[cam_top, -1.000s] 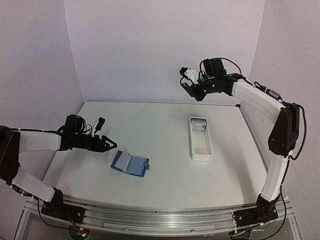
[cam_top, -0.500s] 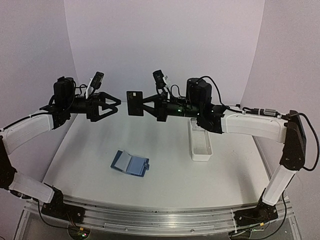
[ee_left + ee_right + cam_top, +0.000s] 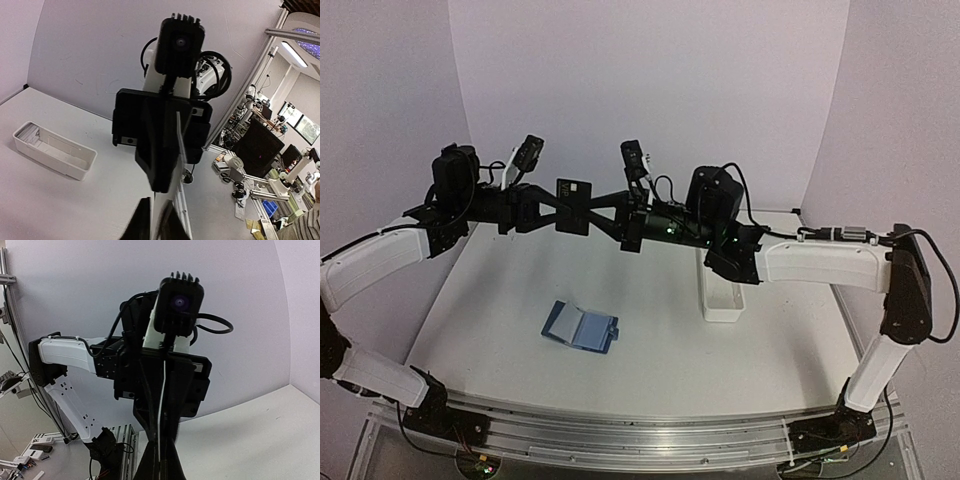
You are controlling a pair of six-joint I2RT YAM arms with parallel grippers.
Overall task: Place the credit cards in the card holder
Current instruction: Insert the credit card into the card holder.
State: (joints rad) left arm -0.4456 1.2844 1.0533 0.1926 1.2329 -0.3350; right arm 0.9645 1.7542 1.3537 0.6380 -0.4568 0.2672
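The credit card hangs in mid-air well above the desk, pinched between the two grippers, which meet tip to tip. The left gripper has its fingers drawn in on the card's left edge, and the right gripper is clamped tight on its right edge. In the right wrist view the card shows only as a thin pale line running up from between that gripper's own fingers.

Half a second ago the right gripper alone held the card, and the left gripper stood wide open just short of it. A second ago the arms were far apart: the left low beside the card holder, the right raised at the back above the white tray. The card holder has not shifted.

The card stands upright with its dark face towards the top camera. It looks taller than wide, so its long axis seems near vertical, though the fingers hide part of it. The card holder lies open and flat on the desk, below the card and towards the near edge. Its long axis runs left to right with a slight tilt, and its tab is on the right edge.
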